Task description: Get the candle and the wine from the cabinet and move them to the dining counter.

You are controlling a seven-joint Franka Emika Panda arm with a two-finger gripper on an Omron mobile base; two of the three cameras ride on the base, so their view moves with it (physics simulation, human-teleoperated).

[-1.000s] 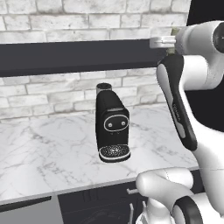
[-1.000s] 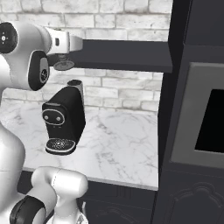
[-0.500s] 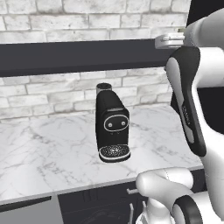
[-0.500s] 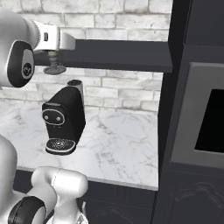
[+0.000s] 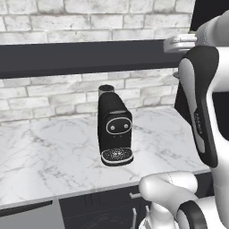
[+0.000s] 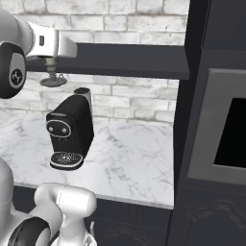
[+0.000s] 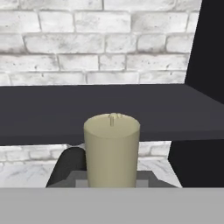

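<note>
The candle [image 7: 112, 151], a pale beige-olive cylinder with a tiny wick, fills the lower centre of the hand view; its lower end is hidden behind the grey gripper. In the right base view its dark round holder base [image 6: 53, 81] hangs at upper left, lower than a second ago. The gripper [image 6: 50, 72] is clenched on the candle, just before the cabinet [image 6: 129, 60]. Below stands a coffee machine [image 6: 69, 138].

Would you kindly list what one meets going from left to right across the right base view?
Candle holder base → black coffee machine → bare marble worktop → tall dark unit with the inset panel.
</note>
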